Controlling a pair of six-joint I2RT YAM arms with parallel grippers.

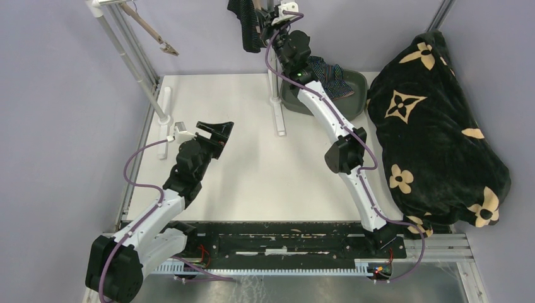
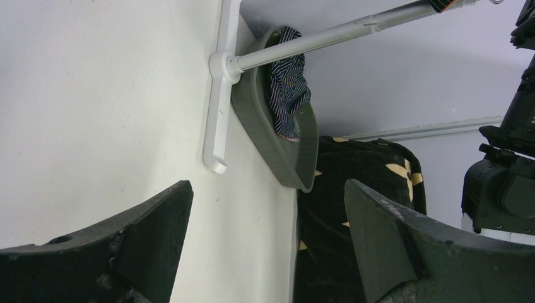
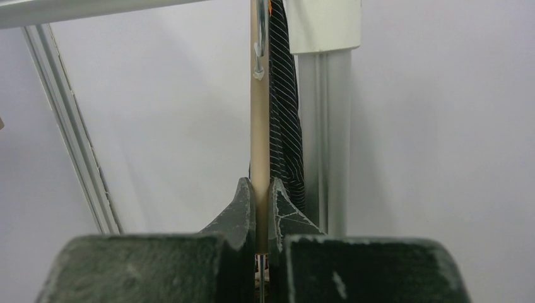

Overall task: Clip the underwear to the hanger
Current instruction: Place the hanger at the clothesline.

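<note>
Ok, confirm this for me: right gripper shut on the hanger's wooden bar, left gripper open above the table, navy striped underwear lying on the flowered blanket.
One part is wrong. The navy striped underwear lies in the green tub, beside the flowered blanket, not on it; the top external view shows this. The rest holds: right gripper shut on the hanger bar, left gripper open.

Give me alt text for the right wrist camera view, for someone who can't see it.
The right gripper is shut on a tan hanger bar that runs straight up the middle of the frame. Against the bar's right side hangs black pinstriped underwear, in front of a white post.
</note>
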